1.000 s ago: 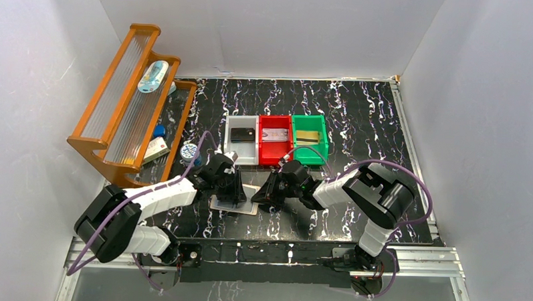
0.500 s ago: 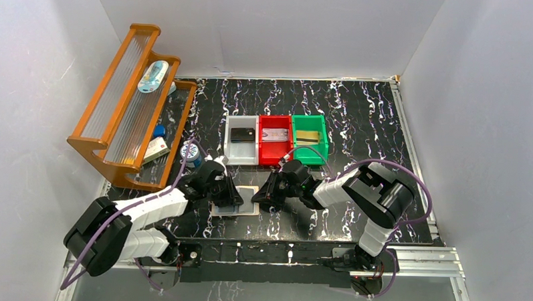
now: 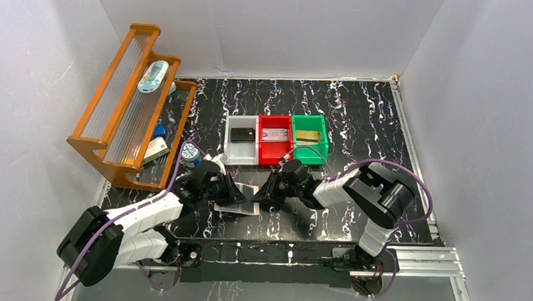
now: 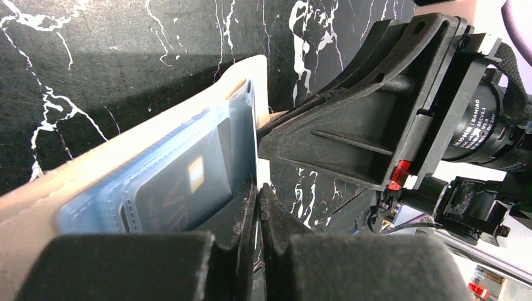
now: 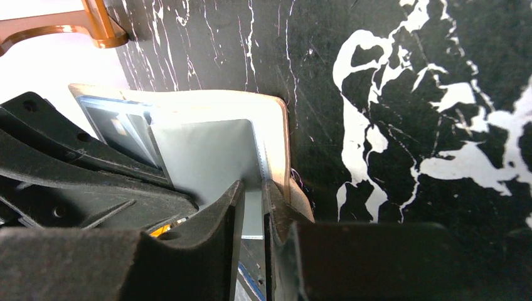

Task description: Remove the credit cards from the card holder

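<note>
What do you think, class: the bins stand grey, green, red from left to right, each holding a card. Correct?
Wrong order. The top view shows grey bin, red bin, green bin from left to right, each holding a card.

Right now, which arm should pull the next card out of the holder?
Left. The left hand is closed at the edge of the dark card, seemingly pinching it, while the right hand clamps the card holder's tan edge, steadying it.

Even bright light; wrist foregrounds blurred, overexposed corners.
</note>
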